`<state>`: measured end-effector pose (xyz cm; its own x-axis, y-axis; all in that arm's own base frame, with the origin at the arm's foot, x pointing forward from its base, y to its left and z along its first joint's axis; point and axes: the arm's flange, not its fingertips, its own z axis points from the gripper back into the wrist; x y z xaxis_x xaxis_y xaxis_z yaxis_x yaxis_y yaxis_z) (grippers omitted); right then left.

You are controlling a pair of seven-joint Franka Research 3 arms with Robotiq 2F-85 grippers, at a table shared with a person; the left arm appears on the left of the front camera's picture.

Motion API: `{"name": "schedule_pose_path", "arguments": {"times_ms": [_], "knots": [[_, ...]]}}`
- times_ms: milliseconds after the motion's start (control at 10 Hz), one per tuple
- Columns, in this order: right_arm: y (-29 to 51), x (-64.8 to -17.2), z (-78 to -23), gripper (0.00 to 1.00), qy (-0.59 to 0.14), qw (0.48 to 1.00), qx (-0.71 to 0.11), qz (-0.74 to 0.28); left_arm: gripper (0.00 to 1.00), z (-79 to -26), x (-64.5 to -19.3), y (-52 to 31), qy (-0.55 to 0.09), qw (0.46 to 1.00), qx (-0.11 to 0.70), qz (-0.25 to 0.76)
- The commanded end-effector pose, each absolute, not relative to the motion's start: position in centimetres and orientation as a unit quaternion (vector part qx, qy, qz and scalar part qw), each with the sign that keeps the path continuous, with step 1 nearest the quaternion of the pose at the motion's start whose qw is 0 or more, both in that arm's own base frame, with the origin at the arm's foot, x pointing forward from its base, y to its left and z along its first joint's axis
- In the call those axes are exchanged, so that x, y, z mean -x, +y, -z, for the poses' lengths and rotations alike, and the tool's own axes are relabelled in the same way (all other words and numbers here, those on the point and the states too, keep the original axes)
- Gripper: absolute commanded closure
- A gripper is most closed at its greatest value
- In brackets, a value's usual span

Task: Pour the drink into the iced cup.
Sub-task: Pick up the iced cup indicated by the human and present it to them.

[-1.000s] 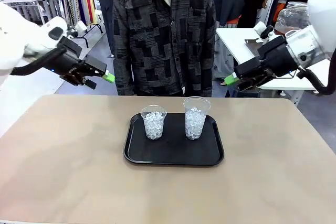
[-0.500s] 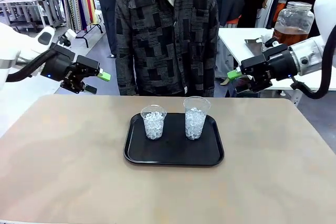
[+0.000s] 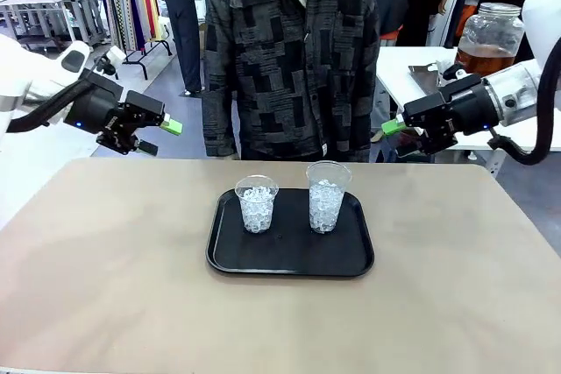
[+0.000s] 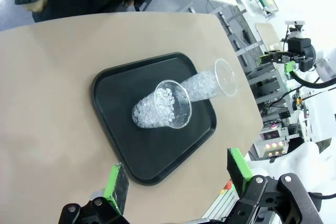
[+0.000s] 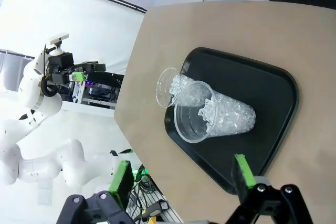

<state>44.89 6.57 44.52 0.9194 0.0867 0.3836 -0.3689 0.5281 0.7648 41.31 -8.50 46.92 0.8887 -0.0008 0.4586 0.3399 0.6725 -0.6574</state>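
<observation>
Holding anything, the left gripper [image 3: 162,136]?

No. Its two green-padded fingers stand wide apart with nothing between them. It hangs in the air beyond the far left corner of the broad tan table [image 3: 105,286]. From its own wrist camera, the left gripper [image 4: 176,174] shows the same wide gap.

And the right gripper [image 3: 394,137]?

Spread wide as well, and empty. It is held off the far right corner of the table. Its fingers point inward toward the person in the dark patchwork shirt [image 3: 289,59], who stands at the far side.

Where is the drink?

The amber-brown translucent drink [image 3: 478,59] sits in a large clear glass jar with a lid [image 3: 491,28]. That jar stands on a white side table [image 3: 399,63] behind the right arm, well apart from the cups. I cannot make out its lower part; the arm crosses in front.

And the cups?

Two clear plastic cups packed with ice stand upright on a black rectangular tray with rounded corners [image 3: 289,260] at the middle of the table. The shorter cup [image 3: 257,205] is on the left and the taller cup [image 3: 327,199] on the right, near each other but apart.
</observation>
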Motion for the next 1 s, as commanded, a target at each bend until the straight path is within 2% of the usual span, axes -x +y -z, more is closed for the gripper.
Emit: {"name": "schedule_pose_path", "arguments": {"times_ms": [0, 200, 500, 900], "knots": [[6.6, -44.9, -44.5, 0.00, -0.151, 0.861, -0.468, -0.133, 0.00, -46.9, -41.4, -8.5, -0.216, 0.888, 0.394, 0.095], [4.5, -47.0, -44.4, 0.00, -0.114, 0.837, -0.529, -0.080, 0.00, -46.4, -42.9, -5.2, -0.165, 0.854, 0.489, 0.061], [2.6, -49.0, -42.7, 0.00, -0.061, 0.808, -0.584, -0.051, 0.00, -44.1, -44.5, -2.5, -0.122, 0.821, 0.557, 0.038], [0.6, -51.3, -39.2, 0.00, 0.001, 0.757, -0.653, -0.005, 0.00, -40.5, -46.3, -0.1, -0.105, 0.776, 0.621, 0.031]]}}
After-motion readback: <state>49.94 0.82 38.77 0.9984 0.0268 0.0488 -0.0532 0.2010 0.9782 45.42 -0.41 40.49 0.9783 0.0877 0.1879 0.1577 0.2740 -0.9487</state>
